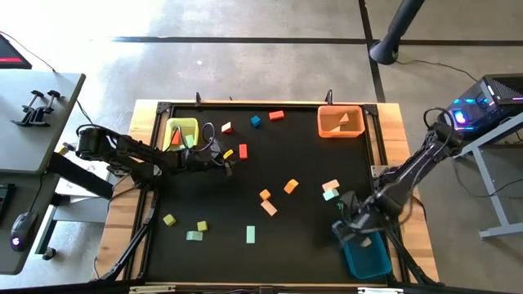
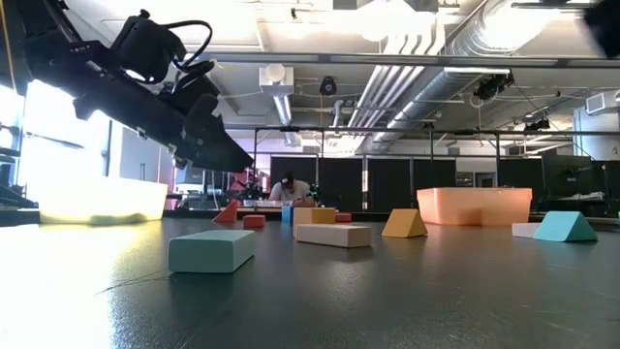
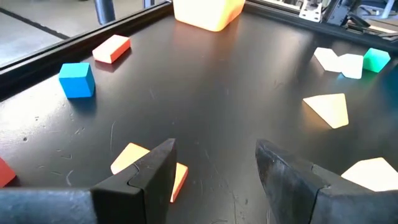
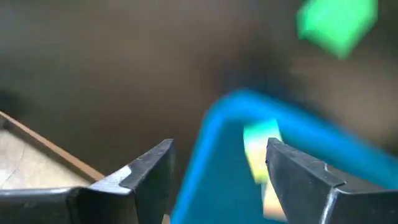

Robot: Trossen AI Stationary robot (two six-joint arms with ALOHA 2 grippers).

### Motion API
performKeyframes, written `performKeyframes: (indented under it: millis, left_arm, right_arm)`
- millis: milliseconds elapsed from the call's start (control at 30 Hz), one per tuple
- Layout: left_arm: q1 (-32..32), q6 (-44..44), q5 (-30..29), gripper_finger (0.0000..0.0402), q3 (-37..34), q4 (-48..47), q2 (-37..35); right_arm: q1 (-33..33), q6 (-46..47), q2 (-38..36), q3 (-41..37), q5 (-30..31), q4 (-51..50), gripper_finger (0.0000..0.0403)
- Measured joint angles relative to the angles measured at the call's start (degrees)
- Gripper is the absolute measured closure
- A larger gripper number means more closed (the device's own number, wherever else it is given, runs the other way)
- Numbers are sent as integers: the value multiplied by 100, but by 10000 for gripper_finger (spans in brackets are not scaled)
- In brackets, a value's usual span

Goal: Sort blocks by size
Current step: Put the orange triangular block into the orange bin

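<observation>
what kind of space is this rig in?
Looks like an industrial lab or workshop: bare concrete floor, exposed ceiling ducts, a person at a bench beyond the black table with sorting bins.

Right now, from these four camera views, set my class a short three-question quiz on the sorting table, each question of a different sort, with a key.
1. True or false: the right gripper is over the blue bin.
2. The orange bin sits in which part of the table in the high view? A) upper right B) lower left C) centre
3. Fill in: the left gripper hovers beside the ____ bin, fingers open and empty.

Key: 1 true; 2 A; 3 yellow. In the right wrist view a pale block lies inside the blue bin between the open fingers.
</observation>
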Motion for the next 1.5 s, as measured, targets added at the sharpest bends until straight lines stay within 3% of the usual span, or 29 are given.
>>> performKeyframes:
  millis: [133, 233, 400, 567, 967, 1200, 1400, 1500]
  left_arm:
    - [0, 0, 0, 195, 0, -2, 0]
    - [0, -2, 0, 195, 0, -2, 0]
    - [0, -118, 0, 195, 0, -7, 0]
    - [0, -147, 0, 195, 0, -38, 0]
    - [3, -148, 0, 195, 0, -50, 0]
    - [9, -92, 2, 195, 0, -59, -2]
    - [2, -138, 9, 195, 0, -106, 0]
    - [2, -138, 11, 195, 0, -137, 0]
  right_arm:
    - [-729, -1961, -2, 0, 1359, 161, 158]
    - [-1275, -4058, 24, 0, 2172, 919, 158]
    - [-2107, -7289, 384, 0, 2227, 2787, 158]
    - [-2716, -8624, 991, 0, 2188, 3992, 158]
    - [-4003, -11063, 1647, 0, -462, 3848, 158]
    - [-4822, -12039, 2306, 0, -1943, 3714, 158]
    - [-4886, -12518, 2838, 18, -2136, 3750, 159]
    - [-4892, -12462, 2907, 26, -2103, 3744, 179]
